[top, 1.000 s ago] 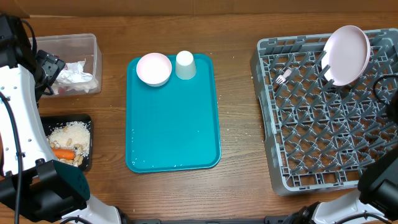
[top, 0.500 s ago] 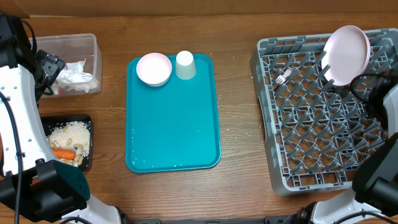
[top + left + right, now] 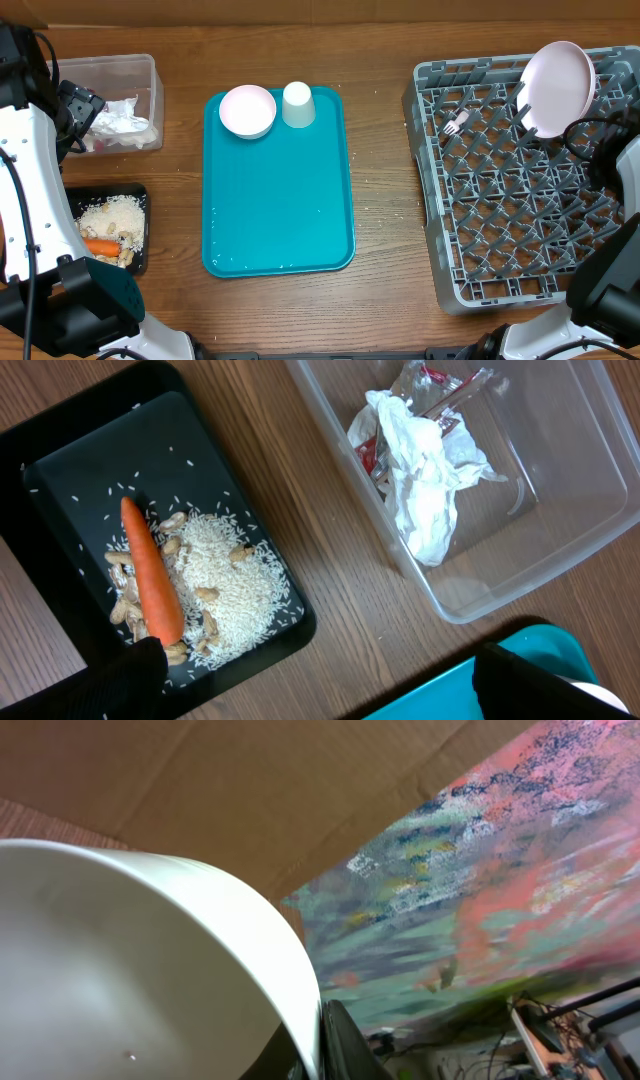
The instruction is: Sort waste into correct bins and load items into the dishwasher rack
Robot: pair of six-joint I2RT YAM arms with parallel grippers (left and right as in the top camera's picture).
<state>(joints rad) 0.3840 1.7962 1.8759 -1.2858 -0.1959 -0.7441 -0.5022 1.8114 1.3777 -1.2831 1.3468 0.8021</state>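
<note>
Wood-grain table [image 3: 380,200] under grey rack [image 3: 500,220] — cardboard [image 3: 250,780], pink-green backdrop [image 3: 520,870] beyond

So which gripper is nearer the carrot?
Left. The left gripper hangs open near the black tray that holds the carrot; the right gripper is far away at the dishwasher rack, shut on a white dish.

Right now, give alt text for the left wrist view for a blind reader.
A black tray holds an orange carrot, rice and beige bits; beside it on the wooden table, a clear tub holds a crumpled napkin and red-and-white wrappers.
</note>
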